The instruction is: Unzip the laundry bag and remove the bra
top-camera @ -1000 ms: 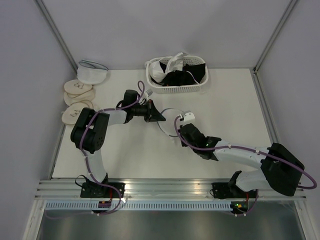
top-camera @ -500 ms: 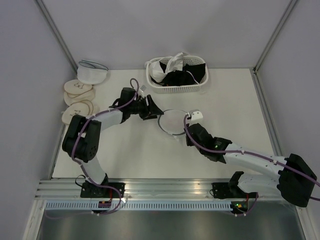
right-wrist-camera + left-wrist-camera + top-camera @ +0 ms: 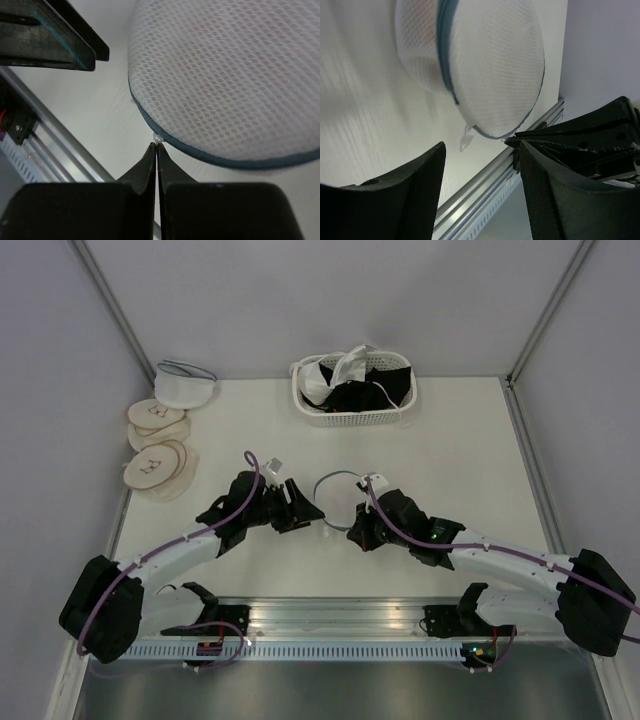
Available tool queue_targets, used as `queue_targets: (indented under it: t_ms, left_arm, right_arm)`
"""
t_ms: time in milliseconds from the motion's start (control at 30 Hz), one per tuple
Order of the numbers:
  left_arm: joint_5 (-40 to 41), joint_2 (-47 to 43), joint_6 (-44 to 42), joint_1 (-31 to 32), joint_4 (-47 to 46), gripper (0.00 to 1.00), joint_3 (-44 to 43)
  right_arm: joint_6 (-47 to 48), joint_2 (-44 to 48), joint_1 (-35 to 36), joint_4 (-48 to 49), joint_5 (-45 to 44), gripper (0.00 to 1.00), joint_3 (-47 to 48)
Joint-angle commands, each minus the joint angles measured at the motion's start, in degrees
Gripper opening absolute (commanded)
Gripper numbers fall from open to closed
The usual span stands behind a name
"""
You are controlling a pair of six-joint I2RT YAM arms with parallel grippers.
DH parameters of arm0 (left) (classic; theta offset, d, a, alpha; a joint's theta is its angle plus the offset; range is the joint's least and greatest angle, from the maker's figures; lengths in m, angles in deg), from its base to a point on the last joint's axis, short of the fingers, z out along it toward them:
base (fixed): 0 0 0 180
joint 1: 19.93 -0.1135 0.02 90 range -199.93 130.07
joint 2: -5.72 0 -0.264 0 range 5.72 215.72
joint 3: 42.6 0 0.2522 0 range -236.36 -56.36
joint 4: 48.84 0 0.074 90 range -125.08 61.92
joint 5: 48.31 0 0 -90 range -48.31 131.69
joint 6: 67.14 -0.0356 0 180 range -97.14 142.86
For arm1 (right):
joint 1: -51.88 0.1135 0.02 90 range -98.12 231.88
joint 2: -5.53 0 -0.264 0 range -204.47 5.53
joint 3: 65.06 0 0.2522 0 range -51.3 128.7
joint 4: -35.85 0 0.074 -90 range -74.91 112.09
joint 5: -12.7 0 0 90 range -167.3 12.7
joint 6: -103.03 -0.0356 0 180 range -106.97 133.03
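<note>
**Right claw** (image 3: 156, 147): fingers pressed together with no gap. The tips meet a small white tab (image 3: 158, 136) on the rim of the bag (image 3: 235, 75). The tab is pinched.

**Left claw** (image 3: 481, 150): fingers apart, holding nothing, facing the bag without touching it. A white zip pull (image 3: 466, 140) hangs free off the rim between its fingers.

**Bag:** above the surface (image 3: 450, 440), just toward 6 o'clock of centre, between the two claws. Overhead it lies at 2 o'clock of the left claw and 11 o'clock of the right claw.
- Form: round white mesh, no long axis evident.
- Zip: closed. In the left wrist view the dark zip band runs top to bottom across the bag, so that view looks at its edge. Overhead the rim shows as an arc on the 12 o'clock side.

**Bra** (image 3: 422, 20): inside the bag, seen only as a pink-beige tint through the mesh.

**Basket** (image 3: 355, 418): at 12 o'clock on the surface, white, with black and white garments.

**Domed bag** (image 3: 183, 385): at 10 o'clock, white.

**Discs** (image 3: 155, 445): at 9 o'clock, tan, overlapping.
</note>
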State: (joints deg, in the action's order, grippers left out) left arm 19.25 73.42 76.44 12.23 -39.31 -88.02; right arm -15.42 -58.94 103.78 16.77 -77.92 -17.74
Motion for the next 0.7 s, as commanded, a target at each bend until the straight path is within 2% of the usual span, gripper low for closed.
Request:
queue_targets:
  t_ms: [0,200,467,667]
  left_arm:
    - [3.71,-5.72,8.37,1.41,-1.92,0.66,5.19]
    - [8.81,-8.82,13.47,2.81,-6.22,0.67,9.69]
    - [13.3,-3.38,17.78,7.74,-12.73,0.67,9.25]
    - [13.2,0.41,17.7,9.15,-12.73,0.66,7.23]
  right_arm:
    - [-1.52,-1.89,0.13,7.77,14.23,0.0,-0.87]
    - [-0.3,-5.67,1.1,8.92,14.6,0.01,0.27]
    - [-1.08,-7.16,1.98,11.73,12.75,0.0,0.54]
    - [-1.61,-4.1,2.07,13.58,11.26,0.0,0.63]
